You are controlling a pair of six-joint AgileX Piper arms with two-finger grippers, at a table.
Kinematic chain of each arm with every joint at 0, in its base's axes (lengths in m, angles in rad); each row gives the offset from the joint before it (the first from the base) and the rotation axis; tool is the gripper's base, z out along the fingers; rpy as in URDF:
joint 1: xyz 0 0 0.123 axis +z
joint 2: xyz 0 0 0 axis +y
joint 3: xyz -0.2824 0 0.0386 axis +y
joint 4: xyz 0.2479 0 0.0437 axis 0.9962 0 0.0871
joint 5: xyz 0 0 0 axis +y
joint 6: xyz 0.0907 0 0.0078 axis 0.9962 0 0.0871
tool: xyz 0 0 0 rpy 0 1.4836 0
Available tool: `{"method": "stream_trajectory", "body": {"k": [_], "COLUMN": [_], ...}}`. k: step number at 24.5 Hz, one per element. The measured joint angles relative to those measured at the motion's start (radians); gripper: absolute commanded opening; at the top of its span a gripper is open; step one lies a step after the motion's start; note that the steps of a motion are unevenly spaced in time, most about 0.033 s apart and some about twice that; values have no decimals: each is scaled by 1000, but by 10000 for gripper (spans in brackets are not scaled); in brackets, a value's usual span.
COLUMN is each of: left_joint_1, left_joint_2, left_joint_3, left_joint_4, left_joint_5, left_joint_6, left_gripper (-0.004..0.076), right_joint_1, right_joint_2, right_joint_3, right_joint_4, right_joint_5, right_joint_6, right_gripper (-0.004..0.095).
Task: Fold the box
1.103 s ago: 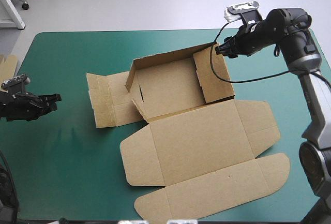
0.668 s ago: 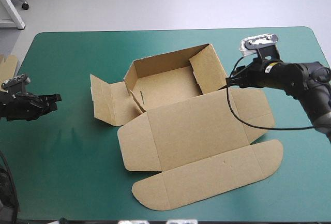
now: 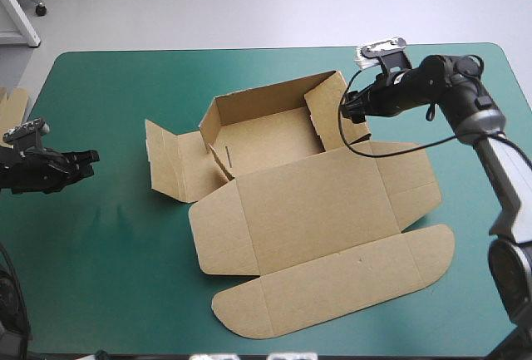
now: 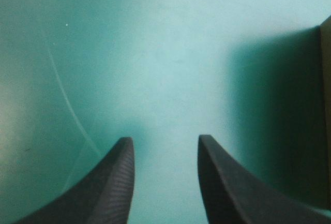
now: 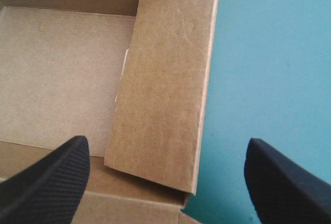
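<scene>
The brown box [image 3: 274,140] lies mid-table, its back wall and right wall [image 3: 337,110] raised and its lid [image 3: 316,210] flat toward the front edge. My right gripper [image 3: 346,111] hovers open at the right wall's outer side. In the right wrist view this wall [image 5: 165,84] stands ahead of the wide-apart fingers of the gripper [image 5: 168,141], with the box floor [image 5: 57,74] beyond it. My left gripper [image 3: 88,158] rests open near the table's left edge, well clear of the box. In its own view the gripper [image 4: 165,139] has only teal-green cover between its fingers.
The box's left side flap [image 3: 170,160] leans outward, half raised. A rounded tuck flap [image 3: 332,289] reaches toward the front edge. A sliver of more board [image 3: 12,106] shows at the table's left edge. A brown edge [image 4: 326,105] lies ahead of the left gripper.
The right arm dipped out past the box's right side, then came back to the right wall. The box slid a little toward the far edge and left earlier. The left arm stayed still.
</scene>
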Motion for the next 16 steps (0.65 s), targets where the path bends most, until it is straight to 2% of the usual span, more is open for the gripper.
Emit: {"method": "stream_trajectory", "body": {"k": [3,7,13,16], "left_joint_1": [0,0,0,0], "left_joint_2": [0,0,0,0], "left_joint_3": [0,0,0,0], "left_joint_4": [-1,-1,-1,-1], "left_joint_5": [0,-1,0,0], "left_joint_6": [0,0,0,0], "left_gripper": [288,288,288,288], "right_joint_1": [6,50,71,70], "right_joint_2": [159,299,407,448], "right_joint_3": [-162,-313,-423,-430], "right_joint_4": [-47,-156,-173,-192], "right_joint_5": [95,152,184,199], "right_joint_6": [12,52,95,108], "right_gripper": [731,714,706,608]}}
